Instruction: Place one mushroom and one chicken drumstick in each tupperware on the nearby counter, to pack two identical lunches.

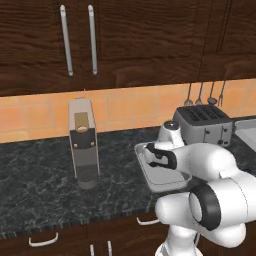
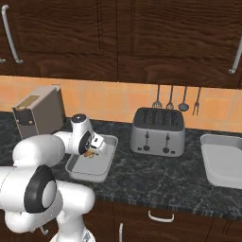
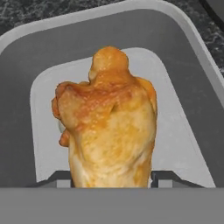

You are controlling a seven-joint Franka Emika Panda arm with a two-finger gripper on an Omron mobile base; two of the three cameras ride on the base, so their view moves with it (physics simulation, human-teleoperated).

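My gripper [image 3: 111,177] is shut on a chicken drumstick [image 3: 109,122], orange-brown and plump, which hangs over the floor of a light-grey tupperware [image 3: 192,48]. From the right base view the gripper [image 2: 92,148] sits low inside that tupperware [image 2: 108,163], with a bit of the drumstick [image 2: 88,152] showing under the hand. The left base view has the gripper [image 1: 153,158] over the same tupperware [image 1: 167,184], the hand hiding the drumstick. A second tupperware [image 2: 222,163] lies empty on the counter [image 2: 156,177] at the far right. The mushroom is out of view.
A silver four-slot toaster [image 2: 157,130] stands between the two containers, against the tiled wall. Left of the near container is a tall grey appliance [image 1: 83,145]. Utensils [image 2: 175,99] hang on the wall behind the toaster. Drawer handles [image 1: 42,241] line the counter front.
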